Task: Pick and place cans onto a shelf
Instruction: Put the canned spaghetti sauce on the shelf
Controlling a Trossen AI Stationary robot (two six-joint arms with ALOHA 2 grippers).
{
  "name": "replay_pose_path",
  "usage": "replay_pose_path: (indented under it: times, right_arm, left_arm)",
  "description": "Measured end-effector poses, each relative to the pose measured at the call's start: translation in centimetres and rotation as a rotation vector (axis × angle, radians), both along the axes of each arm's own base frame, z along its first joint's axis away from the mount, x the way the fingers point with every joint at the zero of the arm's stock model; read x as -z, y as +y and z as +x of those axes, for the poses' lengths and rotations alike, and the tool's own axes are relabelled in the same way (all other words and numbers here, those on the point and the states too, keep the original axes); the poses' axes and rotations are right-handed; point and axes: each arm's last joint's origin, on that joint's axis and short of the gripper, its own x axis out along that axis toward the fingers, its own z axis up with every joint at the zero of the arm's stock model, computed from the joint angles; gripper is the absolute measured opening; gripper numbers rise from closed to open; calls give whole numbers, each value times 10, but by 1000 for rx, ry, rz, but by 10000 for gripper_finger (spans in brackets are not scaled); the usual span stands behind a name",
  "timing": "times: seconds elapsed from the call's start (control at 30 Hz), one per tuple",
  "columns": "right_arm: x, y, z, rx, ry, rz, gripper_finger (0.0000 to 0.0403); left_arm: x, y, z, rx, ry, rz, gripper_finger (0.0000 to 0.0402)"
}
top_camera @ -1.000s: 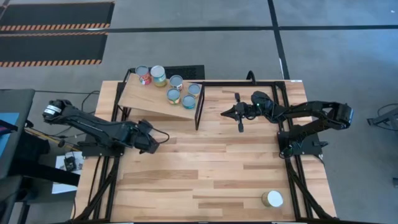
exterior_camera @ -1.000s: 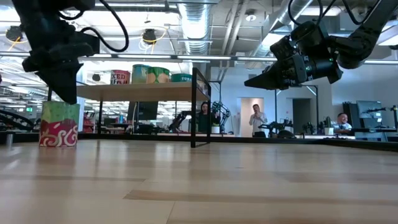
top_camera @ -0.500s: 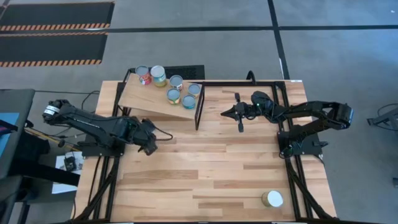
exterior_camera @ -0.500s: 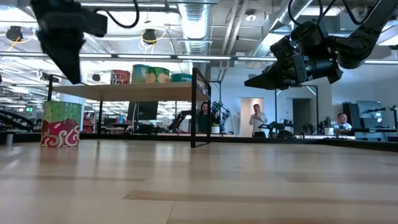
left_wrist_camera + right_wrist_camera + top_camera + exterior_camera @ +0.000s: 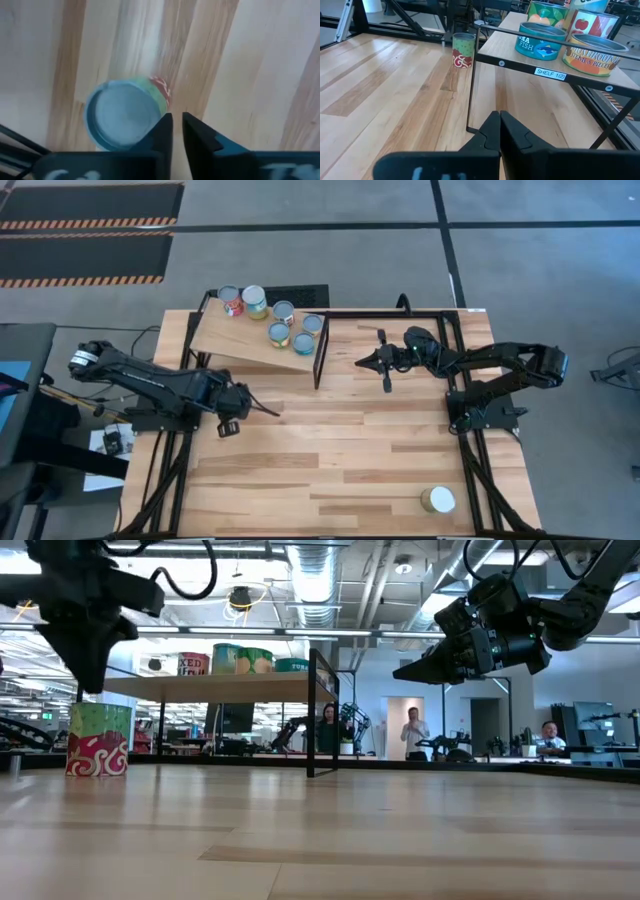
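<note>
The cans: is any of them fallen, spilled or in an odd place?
None has fallen or spilled. Six cans stand on the shelf. A red-and-green can stands upright on the table below the left end effector, and a cream-topped can stands alone near the table's front edge.

Left tool [image 5: 228,416] hides green can [image 5: 126,119] overhead; blurred.

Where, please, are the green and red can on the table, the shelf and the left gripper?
green and red can [image 5: 97,740], low view: its label.
shelf [image 5: 232,332], high view: bare board.
left gripper [image 5: 177,131], left wrist view: between its fingertips.
</note>
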Motion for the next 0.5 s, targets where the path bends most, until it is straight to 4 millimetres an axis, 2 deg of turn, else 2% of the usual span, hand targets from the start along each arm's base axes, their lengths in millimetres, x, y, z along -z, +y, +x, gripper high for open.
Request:
replay_pose_path:
  times: [0.27, 0.37, 0.5]
  right_arm:
    - [0, 0, 0, 0, 0, 0, 15]
    - [0, 0, 0, 0, 0, 0, 16]
    - [0, 0, 0, 0, 0, 0, 14]
  left_arm:
    - [2, 1, -1, -28, -1, 35, 117]
    - [2, 2, -1, -40, -1, 41, 133]
    - [2, 3, -2, -90, -4, 56, 134]
